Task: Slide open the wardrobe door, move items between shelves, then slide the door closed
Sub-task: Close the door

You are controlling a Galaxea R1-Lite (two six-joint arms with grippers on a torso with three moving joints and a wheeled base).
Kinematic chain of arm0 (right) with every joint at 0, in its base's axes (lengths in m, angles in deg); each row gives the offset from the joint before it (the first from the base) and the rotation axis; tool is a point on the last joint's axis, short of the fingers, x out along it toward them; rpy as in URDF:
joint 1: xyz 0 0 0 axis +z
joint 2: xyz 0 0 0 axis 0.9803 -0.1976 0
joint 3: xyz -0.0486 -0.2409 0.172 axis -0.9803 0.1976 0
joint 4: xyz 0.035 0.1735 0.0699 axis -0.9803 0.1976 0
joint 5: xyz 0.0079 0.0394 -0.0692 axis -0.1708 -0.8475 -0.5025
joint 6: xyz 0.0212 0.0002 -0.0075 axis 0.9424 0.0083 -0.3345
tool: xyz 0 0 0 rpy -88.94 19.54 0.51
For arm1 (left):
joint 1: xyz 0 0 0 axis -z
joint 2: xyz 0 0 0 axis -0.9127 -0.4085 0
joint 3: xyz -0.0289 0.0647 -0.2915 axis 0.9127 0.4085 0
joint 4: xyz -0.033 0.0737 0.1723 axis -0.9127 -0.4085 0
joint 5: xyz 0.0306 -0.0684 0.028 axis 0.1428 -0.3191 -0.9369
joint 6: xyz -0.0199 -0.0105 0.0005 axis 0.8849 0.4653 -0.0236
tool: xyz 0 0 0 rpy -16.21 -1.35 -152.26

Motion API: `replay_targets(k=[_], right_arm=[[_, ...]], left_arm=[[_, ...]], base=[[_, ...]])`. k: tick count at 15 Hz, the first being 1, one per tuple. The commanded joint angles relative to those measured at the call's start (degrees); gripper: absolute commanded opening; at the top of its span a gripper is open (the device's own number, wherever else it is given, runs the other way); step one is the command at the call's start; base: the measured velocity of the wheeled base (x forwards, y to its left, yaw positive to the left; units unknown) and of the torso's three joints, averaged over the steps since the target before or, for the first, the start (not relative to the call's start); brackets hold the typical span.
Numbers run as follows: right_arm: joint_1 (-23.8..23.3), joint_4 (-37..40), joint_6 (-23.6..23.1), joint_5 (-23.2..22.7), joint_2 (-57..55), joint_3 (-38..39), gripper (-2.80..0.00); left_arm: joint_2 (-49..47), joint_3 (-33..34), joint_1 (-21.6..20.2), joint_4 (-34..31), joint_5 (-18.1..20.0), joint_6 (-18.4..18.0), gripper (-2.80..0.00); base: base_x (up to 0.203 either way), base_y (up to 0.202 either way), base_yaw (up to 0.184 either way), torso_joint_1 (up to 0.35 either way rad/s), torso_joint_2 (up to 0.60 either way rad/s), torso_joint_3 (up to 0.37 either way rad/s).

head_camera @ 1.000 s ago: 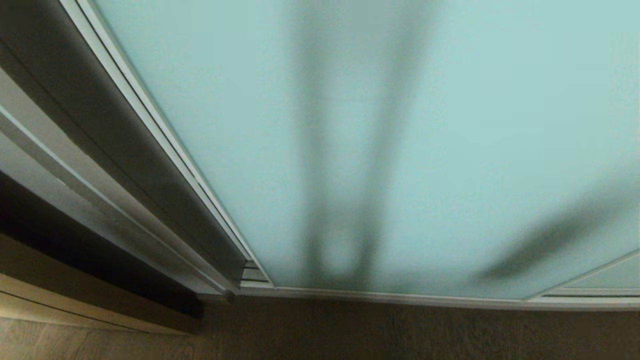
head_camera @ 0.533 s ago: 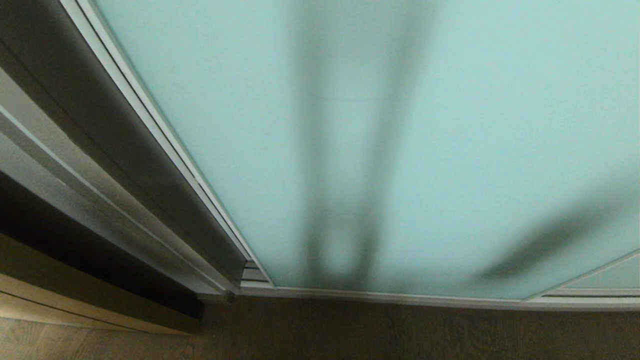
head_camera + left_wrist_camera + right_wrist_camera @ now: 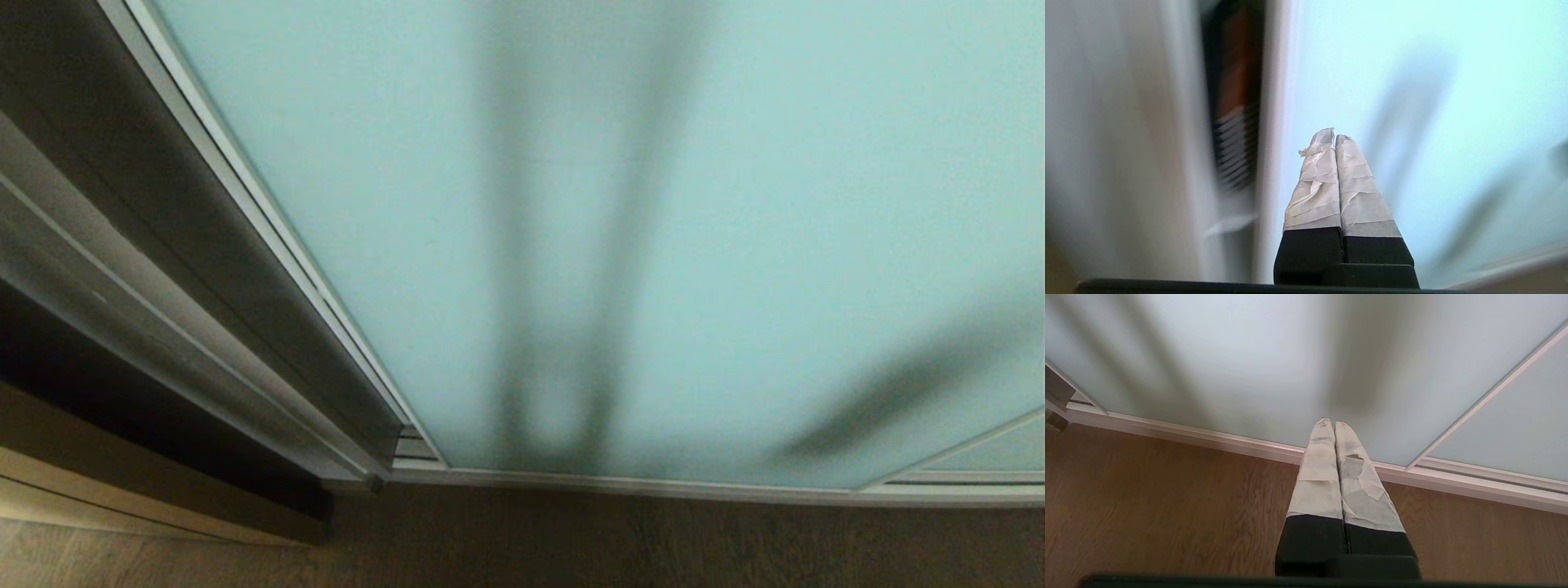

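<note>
Both grippers are clenched on nothing: the left gripper (image 3: 1335,141) hangs close before the door (image 3: 653,204) near its silver frame (image 3: 1267,122), and the right gripper (image 3: 1334,424) is parked low over the floor (image 3: 1147,490). With smooth glass and pinched tips, a push could skid off instead of sliding the slightly open door, or jam it in the track (image 3: 412,447) beyond.

The door (image 3: 735,204) of frosted pale blue-green glass fills most of the view, slightly open beside its silver frame (image 3: 269,220) at left; soft dark shadows streak the glass; brown wooden floor (image 3: 653,543) runs below the bottom rail (image 3: 653,485).
</note>
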Motion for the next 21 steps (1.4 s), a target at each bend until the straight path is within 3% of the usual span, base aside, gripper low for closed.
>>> replay_targets(k=[1, 2, 3, 5, 10, 13, 14, 19, 21], right_arm=[[0.02, -0.02, -0.04, -0.01, 0.08, 0.00, -2.80], [0.02, -0.02, -0.04, -0.01, 0.08, 0.00, -2.80], [0.02, -0.02, -0.04, -0.01, 0.08, 0.00, -2.80], [0.02, -0.02, -0.04, -0.01, 0.08, 0.00, -2.80], [0.02, -0.02, -0.04, -0.01, 0.08, 0.00, -2.80], [0.02, -0.02, -0.04, -0.01, 0.08, 0.00, -2.80], [0.02, -0.02, -0.04, -0.01, 0.08, 0.00, -2.80], [0.02, -0.02, -0.04, -0.01, 0.08, 0.00, -2.80], [0.02, -0.02, -0.04, -0.01, 0.08, 0.00, -2.80]], left_arm=[[-14.73, -12.37, 0.05, -0.13, 11.69, 5.99, -2.80], [-16.93, -15.17, 0.08, -0.15, 18.46, 8.16, -2.80], [-18.50, -16.70, 0.09, -0.18, 22.88, 9.73, -2.80], [-21.41, -20.86, 0.09, -0.22, 27.39, 14.33, -2.80], [-29.05, -32.51, 0.28, -0.21, 28.56, 27.88, -2.80], [-33.35, -40.22, 0.53, -0.43, 29.52, 43.77, -2.80], [-35.04, -41.43, 0.53, -0.76, 29.40, 45.52, -2.80], [-37.01, -38.71, -1.35, -0.87, 27.41, 44.78, -2.80], [-36.34, -34.48, -1.72, -0.72, 27.32, 37.03, -2.80]], base=[[0.000, 0.000, 0.000, 0.000, 0.00, 0.000], [0.000, 0.000, 0.000, 0.000, 0.00, 0.000], [0.000, 0.000, 0.000, 0.000, 0.00, 0.000], [0.000, 0.000, 0.000, 0.000, 0.00, 0.000], [0.000, 0.000, 0.000, 0.000, 0.00, 0.000], [0.000, 0.000, 0.000, 0.000, 0.00, 0.000], [0.000, 0.000, 0.000, 0.000, 0.00, 0.000], [0.000, 0.000, 0.000, 0.000, 0.00, 0.000], [0.000, 0.000, 0.000, 0.000, 0.00, 0.000]])
